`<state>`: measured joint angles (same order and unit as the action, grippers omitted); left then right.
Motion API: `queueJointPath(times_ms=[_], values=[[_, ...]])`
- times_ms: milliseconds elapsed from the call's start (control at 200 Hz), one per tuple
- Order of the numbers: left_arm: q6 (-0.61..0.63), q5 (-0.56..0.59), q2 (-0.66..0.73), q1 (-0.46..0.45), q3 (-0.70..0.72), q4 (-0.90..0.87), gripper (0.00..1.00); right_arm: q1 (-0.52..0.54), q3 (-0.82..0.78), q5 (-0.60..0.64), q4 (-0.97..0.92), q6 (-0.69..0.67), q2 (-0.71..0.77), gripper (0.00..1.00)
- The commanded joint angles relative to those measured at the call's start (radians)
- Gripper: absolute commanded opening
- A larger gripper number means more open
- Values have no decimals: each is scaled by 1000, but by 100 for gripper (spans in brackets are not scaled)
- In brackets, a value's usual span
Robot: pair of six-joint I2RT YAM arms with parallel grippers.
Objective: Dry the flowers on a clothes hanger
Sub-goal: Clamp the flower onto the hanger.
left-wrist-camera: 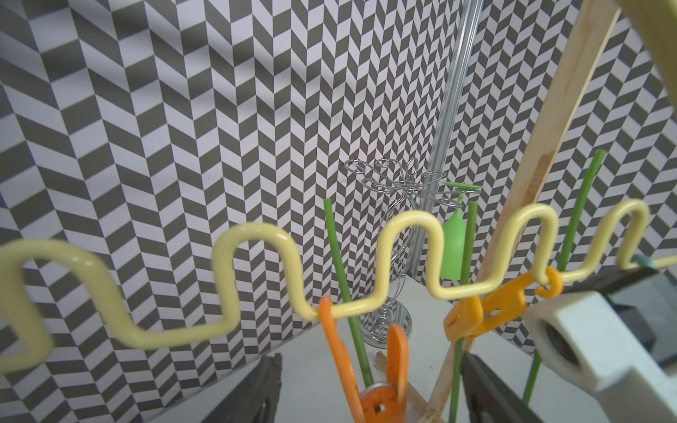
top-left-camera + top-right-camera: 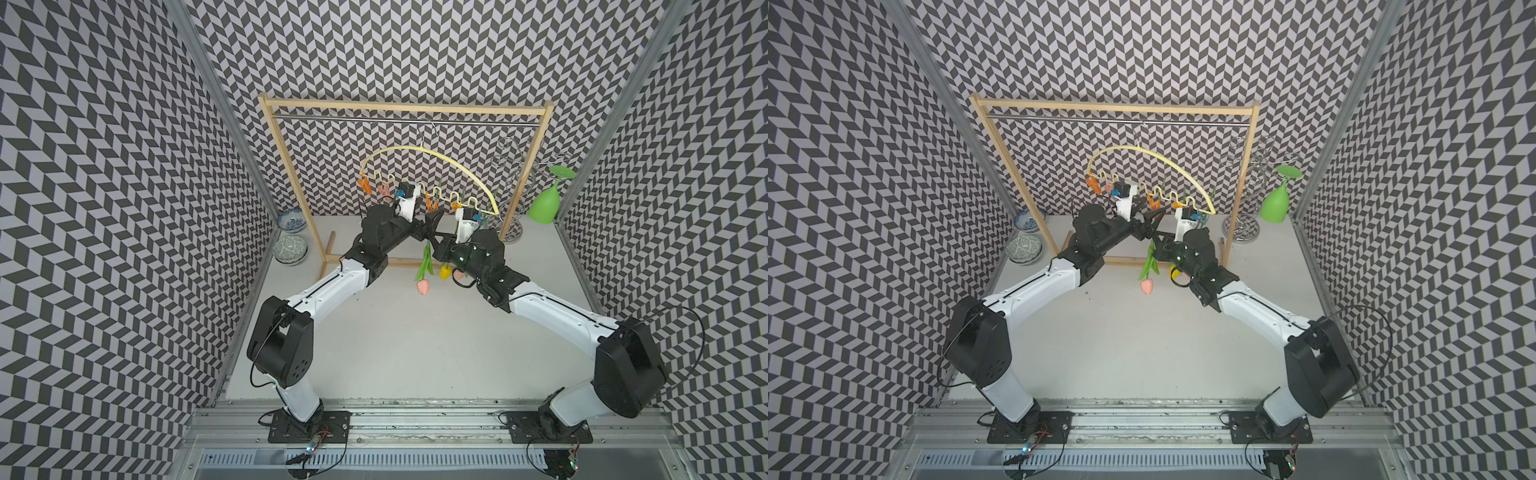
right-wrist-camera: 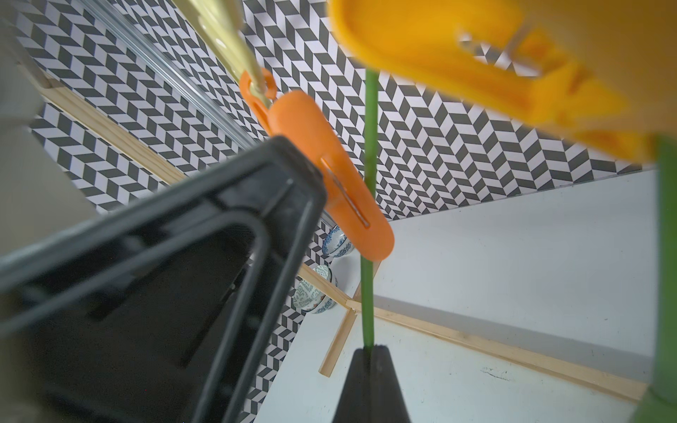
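left pincer (image 1: 372, 362): apart, flanking orange clothespin (image 1: 399, 351) | right pincer (image 3: 370, 353): clamped on tulip stem (image 3: 370, 146) | pink tulip (image 2: 423, 286) hangs head-down, frame centre | clothes hanger (image 2: 411, 148) on rail (image 2: 332, 119), upper centre

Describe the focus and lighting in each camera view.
Right wrist view: the yellow clothespin nearest the lens is badly out of focus, the green stem sharp. Left wrist view: the clothes hanger softens toward its near end. Both top views: even light, only faint shadows on the table.
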<state>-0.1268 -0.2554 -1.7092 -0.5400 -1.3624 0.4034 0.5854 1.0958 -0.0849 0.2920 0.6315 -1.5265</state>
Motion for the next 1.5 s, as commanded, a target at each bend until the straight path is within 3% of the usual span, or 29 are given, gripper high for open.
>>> queueJointPath(times_ms=[0,616,921,1497], values=[[-3,9,49,4,26,41,100,-6,16,-15,48,-14,-7,0],[-110,36,34,3,66,78,100,-2,-117,-138,13,-43,106,29],[-177,101,17,3,73,66,100,2,-209,-342,-28,-161,219,42],[-171,210,105,3,156,-26,100,13,-215,-468,-381,-305,447,51]])
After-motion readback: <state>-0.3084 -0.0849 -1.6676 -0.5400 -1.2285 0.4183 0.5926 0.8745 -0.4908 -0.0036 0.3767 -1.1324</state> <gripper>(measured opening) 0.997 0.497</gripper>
